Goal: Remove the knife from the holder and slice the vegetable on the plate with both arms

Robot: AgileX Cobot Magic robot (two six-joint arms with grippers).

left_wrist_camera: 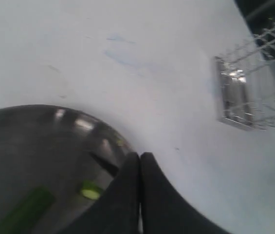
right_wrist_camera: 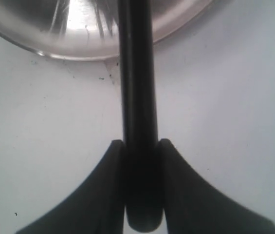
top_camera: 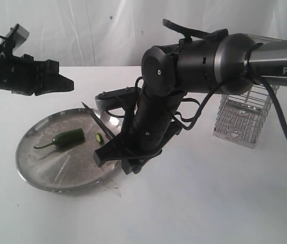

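Closest to me, the right gripper (right_wrist_camera: 140, 151) is clamped on the black handle of the knife (right_wrist_camera: 137, 87), its jaws pressed against both sides of the handle near the butt end, so I count taking the knife from the holder as done. From that grip the dark blade runs up and away over the far right part of the plate (top_camera: 57, 170), with its tip raised clear of the metal; I cannot tell whether the lower edge touches the dish. The plate sits on the white surface (top_camera: 209, 198), and the green chili (top_camera: 70, 137) lies in the middle of it, its stem pointing left. Just beside the chili's blunt right end, apart from it and near the blade, lies a small round slice (top_camera: 99, 136) showing its pale cut face, so I judge that at least one cut has gone through. Most of the chili looks whole, so I think the slicing has only begun and more cuts are left if the whole vegetable is to be sliced. Further back on the left, the left gripper (top_camera: 68, 84) hovers above the far edge of the plate with its jaws pressed together on nothing, touching neither chili nor dish, so nothing steadies the chili now. Farthest back on the right stands the wire holder (top_camera: 240, 119), well apart from the plate, and I see nothing in it.
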